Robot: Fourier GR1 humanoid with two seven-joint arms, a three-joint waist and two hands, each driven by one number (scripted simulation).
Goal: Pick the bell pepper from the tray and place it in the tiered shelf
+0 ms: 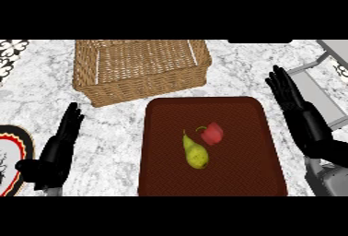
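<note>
White-grey marble desk (pixel 115 124) fills the view, w/ everything else on it. Biggest item is a dark red rectangular tray (pixel 231 115), centre-right, w/ rounded corners and a low rim, long side running toward the robot. Beyond its far-left corner sits a woven wicker basket (pixel 149 90), rectangular w/ an open top, turned a bit askew vs. the tray. It's near the tray; can't tell if they touch. At the far right, the grey tiered shelf (pixel 329 103) shows only in part: flat grey panels cut off by the view's edge.

Right hand (pixel 316 131) is right of the tray, betw. tray and shelf. Its fingers are straight and point away from the robot, palm open, holding nothing. It overlaps the shelf's front in this view. Left hand (pixel 54 156) is left of the tray, over bare marble, fingers likewise straight and open, nothing in it.

A plate (pixel 10 156) w/ a black-and-red rim sits at the left edge, partly cut off, just beside the left hand.

Approx. mid-tray lies a yellow-green pear (pixel 195 152) on its side, narrow end pointing away from the robot. Smallest is the red bell pepper (pixel 213 133), on the tray just right of the pear's neck, w/ a green stem curling left. It's very close to the pear; can't tell if they touch. Both hands are well apart from it.
</note>
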